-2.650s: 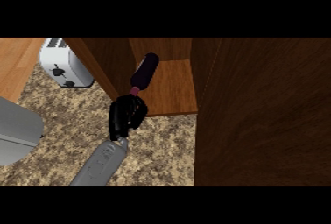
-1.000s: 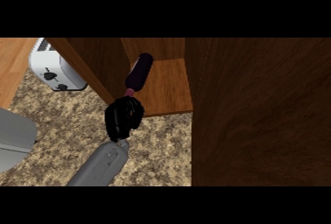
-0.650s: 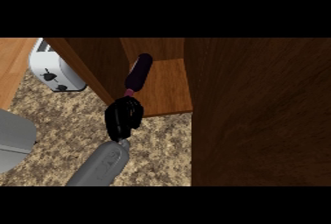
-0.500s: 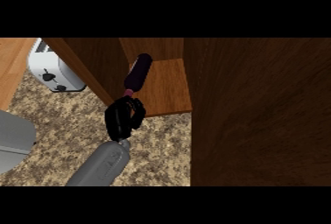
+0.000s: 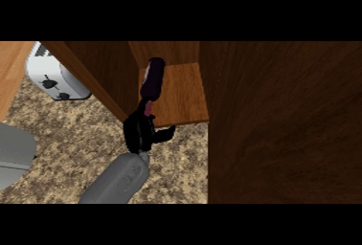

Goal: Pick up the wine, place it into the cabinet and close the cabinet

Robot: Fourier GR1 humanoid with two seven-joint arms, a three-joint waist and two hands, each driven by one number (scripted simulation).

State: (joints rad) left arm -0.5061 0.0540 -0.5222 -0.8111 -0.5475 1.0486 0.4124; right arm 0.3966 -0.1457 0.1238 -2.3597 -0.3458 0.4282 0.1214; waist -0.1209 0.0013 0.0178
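Opened at the near end of the wine [image 5: 152, 80], the left robot hand [image 5: 139, 133] has let go of the dark bottle tilted over the shelf [image 5: 185, 95] of the cabinet [image 5: 106, 72], whose door [image 5: 283, 124] stands open, beside a toaster [image 5: 53, 79] on the desk [image 5: 78, 139].

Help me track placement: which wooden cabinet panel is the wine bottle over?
The lighter shelf board, between the darker left panel and darker right door; the wine bottle, just released by the left robot hand, overlaps its left edge.
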